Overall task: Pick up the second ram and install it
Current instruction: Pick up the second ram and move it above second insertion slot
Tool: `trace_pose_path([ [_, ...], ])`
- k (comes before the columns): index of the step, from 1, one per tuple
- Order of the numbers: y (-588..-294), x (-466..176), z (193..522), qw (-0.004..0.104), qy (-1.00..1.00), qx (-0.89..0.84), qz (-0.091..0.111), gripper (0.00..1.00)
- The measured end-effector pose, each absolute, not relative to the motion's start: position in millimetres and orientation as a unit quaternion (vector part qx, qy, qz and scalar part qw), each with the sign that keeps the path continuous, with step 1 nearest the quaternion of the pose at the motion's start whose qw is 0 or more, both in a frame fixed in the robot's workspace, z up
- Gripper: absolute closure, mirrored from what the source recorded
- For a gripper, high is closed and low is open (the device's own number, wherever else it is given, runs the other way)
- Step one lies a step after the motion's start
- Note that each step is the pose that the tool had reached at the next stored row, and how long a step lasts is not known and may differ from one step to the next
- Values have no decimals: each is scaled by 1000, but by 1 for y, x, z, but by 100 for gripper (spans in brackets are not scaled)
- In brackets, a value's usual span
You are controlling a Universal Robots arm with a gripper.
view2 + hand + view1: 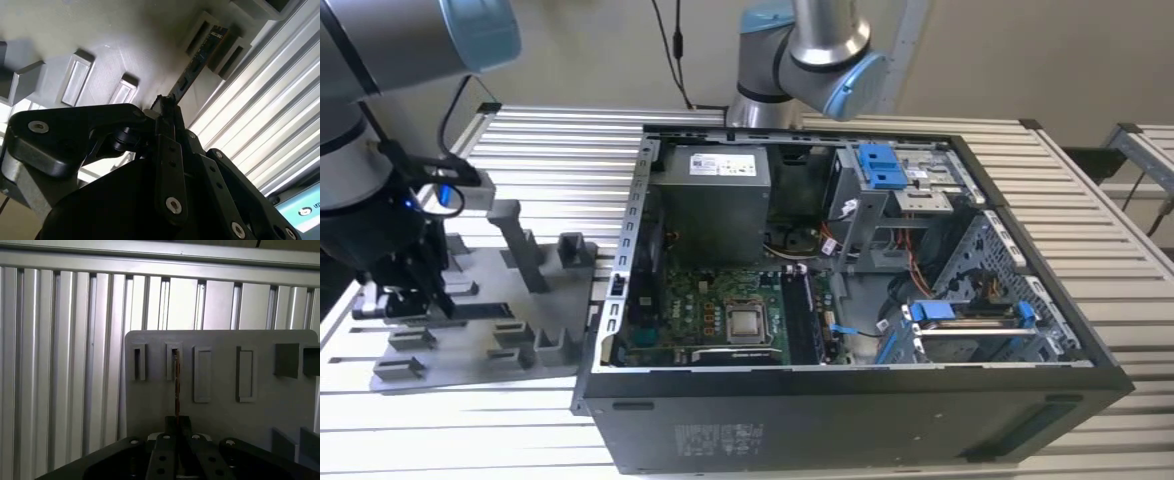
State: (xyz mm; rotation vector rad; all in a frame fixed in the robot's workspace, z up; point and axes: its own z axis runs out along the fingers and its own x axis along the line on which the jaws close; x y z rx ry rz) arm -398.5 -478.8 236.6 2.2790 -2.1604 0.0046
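The second ram (176, 385) is a thin dark stick held in my gripper above the grey holder tray (220, 415). Its far end is in the air above the tray. In the second wrist view the second ram (192, 67) runs from my fingertips out over the tray. My gripper (176, 419) is shut on the near end of the stick, its two fingers pressed flat against both faces. In the exterior view my gripper (403, 300) hangs low over the holder tray (467, 365) at the exterior view's left, well away from the green motherboard (714, 305).
An open black computer case (854, 400) fills the middle of the ribbed metal table (534, 130), with a power supply (710, 205) and blue drive latches (881, 165) inside. Grey posts (518, 245) rise from the tray beside my gripper. A second robot arm (801, 50) stands behind the case.
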Motion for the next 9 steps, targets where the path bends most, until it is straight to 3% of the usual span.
trace_pose_path([
  [9,-479,-399,242,1,-688,726,1,86],
])
